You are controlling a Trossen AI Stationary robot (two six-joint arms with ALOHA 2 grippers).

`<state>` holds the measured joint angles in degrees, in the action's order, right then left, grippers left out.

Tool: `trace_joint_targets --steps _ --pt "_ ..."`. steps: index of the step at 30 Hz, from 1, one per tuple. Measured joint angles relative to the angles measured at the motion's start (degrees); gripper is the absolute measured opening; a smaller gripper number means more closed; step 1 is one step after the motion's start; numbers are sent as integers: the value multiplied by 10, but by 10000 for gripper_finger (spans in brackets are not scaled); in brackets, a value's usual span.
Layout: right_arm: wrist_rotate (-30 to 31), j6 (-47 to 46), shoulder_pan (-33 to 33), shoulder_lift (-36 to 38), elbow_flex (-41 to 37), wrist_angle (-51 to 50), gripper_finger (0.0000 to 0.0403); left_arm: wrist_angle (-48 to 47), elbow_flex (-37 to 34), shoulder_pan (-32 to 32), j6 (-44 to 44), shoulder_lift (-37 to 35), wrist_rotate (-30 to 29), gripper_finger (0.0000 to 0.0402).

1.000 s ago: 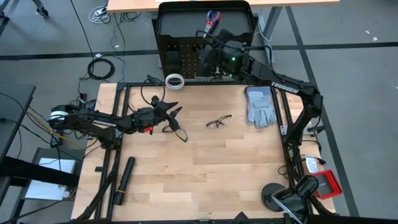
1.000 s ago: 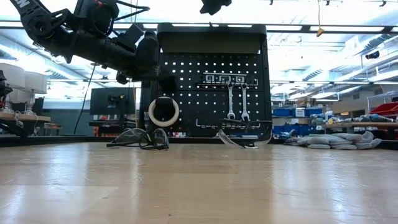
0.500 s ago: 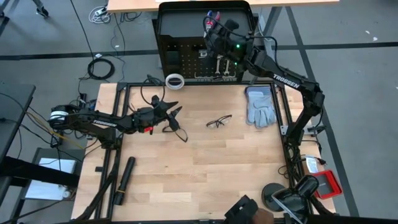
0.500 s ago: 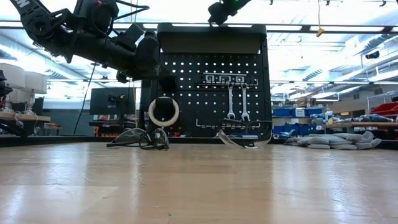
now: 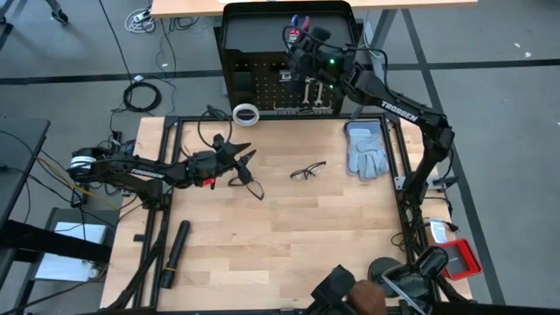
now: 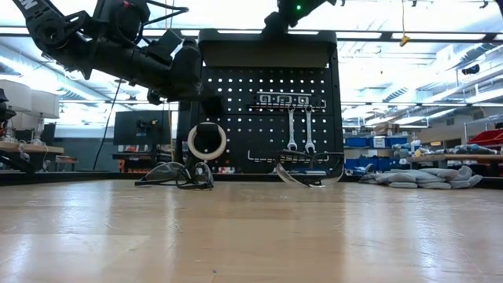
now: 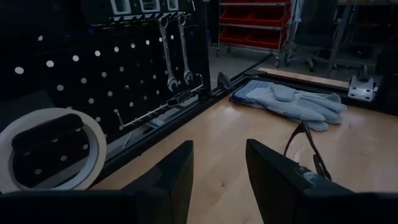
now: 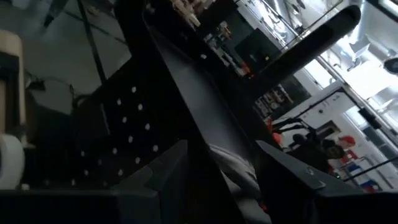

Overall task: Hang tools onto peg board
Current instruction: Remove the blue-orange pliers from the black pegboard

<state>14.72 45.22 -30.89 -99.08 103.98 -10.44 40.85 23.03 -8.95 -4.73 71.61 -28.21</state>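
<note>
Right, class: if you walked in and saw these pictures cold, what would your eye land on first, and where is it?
The tall black peg board at the table's far edge stands out first, with two silver wrenches hanging on it and a white tape ring at its foot. The right gripper reaches over its top, by the red-and-blue pliers. The left gripper hovers open above glasses on the table.
</note>
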Motion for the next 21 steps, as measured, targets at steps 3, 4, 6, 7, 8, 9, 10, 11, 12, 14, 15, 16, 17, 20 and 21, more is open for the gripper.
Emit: trace_joint_targets --steps 3,4,6,7,8,9,10,11,12,14,15,16,17,20,21 --pt "-9 15 -5 -6 0 -1 182 0 0 0 0 0 0 152" --pt "-10 17 -5 -9 0 7 179 0 0 0 0 0 0 152" --pt "-9 19 -5 -10 0 8 172 -1 0 0 0 0 0 152" --pt "-9 19 -5 -10 0 8 168 0 0 0 0 0 0 152" --pt "-9 17 -5 -10 0 10 163 0 0 0 0 0 0 152" --pt "-10 16 -5 -10 0 10 158 -1 0 0 0 0 0 152" --pt "-10 15 -5 -9 0 10 154 -1 0 0 0 0 0 152" --pt "-10 15 -5 -8 0 10 149 0 0 0 0 0 0 152" --pt "-11 14 -5 -7 0 10 145 0 0 0 0 0 0 152" --pt "-10 13 -5 -5 0 9 136 -1 0 0 0 0 0 152" --pt "-10 12 -5 -3 0 5 132 0 0 0 0 0 0 152" --pt "-10 11 -5 -2 0 2 128 0 0 0 0 0 0 152" --pt "-10 10 -5 -1 0 1 124 0 0 0 0 0 0 152" --pt "-8 10 -5 -1 0 2 110 0 0 0 0 0 0 152" --pt "-8 10 -5 -1 0 2 105 0 0 0 0 0 0 152"
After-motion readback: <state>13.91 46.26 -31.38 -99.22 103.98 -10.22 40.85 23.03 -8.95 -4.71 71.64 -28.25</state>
